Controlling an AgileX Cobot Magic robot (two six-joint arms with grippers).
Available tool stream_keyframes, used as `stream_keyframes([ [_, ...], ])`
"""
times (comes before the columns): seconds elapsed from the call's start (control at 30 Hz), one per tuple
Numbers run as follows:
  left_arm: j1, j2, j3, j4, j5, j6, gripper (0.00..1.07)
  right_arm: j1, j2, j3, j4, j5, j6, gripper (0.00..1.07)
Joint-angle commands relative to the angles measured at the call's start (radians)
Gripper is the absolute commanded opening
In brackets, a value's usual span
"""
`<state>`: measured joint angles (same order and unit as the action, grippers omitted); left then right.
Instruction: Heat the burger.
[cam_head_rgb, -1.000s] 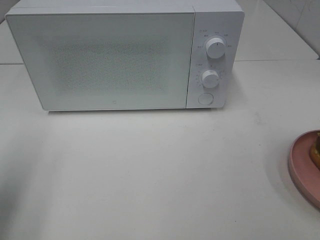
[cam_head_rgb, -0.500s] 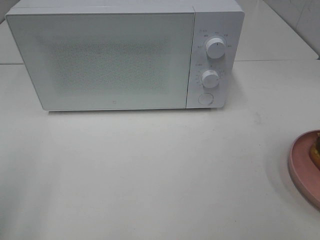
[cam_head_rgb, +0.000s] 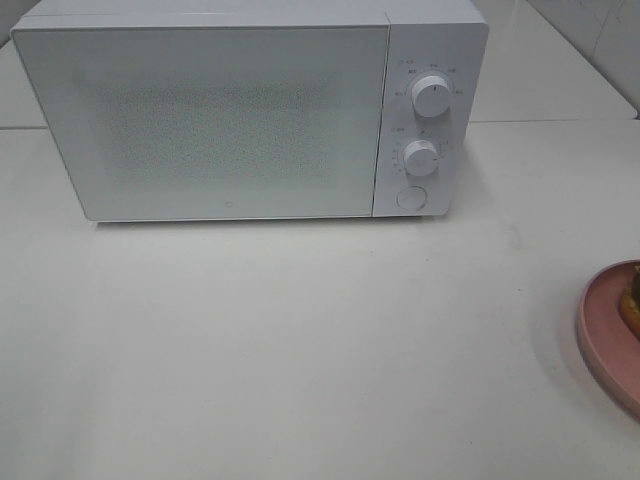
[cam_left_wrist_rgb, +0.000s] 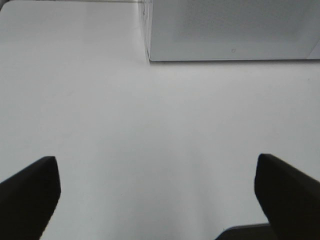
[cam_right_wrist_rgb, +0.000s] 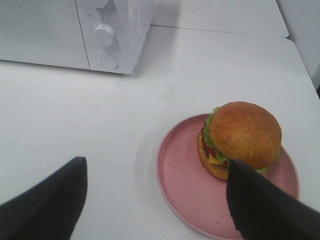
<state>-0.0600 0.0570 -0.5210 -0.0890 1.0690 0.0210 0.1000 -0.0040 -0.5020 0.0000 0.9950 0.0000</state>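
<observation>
Across the white surface (cam_head_rgb: 300, 340), seen from the high camera, one boxy white microwave (cam_head_rgb: 250, 110) stood at the back with its door shut, so nothing could go inside yet. Two round white knobs (cam_head_rgb: 431, 96) sat one above the other on its right-hand panel, with a single round button (cam_head_rgb: 411, 198) below them. At the far right edge only a sliver of the round pink plate (cam_head_rgb: 605, 335) showed, and neither arm reached into this view.

From the left wrist camera, the left gripper (cam_left_wrist_rgb: 155, 192) hung with its two dark fingers (cam_left_wrist_rgb: 30, 192) spread wide and nothing between them, pointed at bare surface with the microwave's lower front corner ahead. I judged it was waiting near the door side so it could deal with the door.

From the right wrist camera, the one tall burger (cam_right_wrist_rgb: 240, 140), with glossy brown bun, green lettuce, red tomato and yellow cheese, sat on the pink plate, off-centre, well apart from the microwave. The right gripper (cam_right_wrist_rgb: 155, 200) hovered above and short of it, jaws parted and empty, one finger overlapping the plate's near side in the picture. Its place suggested it was lined up to take the burger or plate.
</observation>
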Motion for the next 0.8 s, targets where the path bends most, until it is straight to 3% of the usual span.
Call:
stream_keyframes([
  [0.03, 0.002, -0.050, 0.002, -0.006, 0.002, -0.005, 0.98, -0.007, -0.027, 0.003, 0.000, -0.001, 0.000, 0.76],
  [0.3, 0.062, -0.085, 0.003, 0.002, 0.002, 0.000, 0.98, -0.007, -0.027, 0.003, 0.000, -0.001, 0.000, 0.76],
  [0.8, 0.062, -0.084, 0.003, 0.002, 0.002, 0.000, 0.98, -0.007, -0.027, 0.003, 0.000, -0.001, 0.000, 0.76],
])
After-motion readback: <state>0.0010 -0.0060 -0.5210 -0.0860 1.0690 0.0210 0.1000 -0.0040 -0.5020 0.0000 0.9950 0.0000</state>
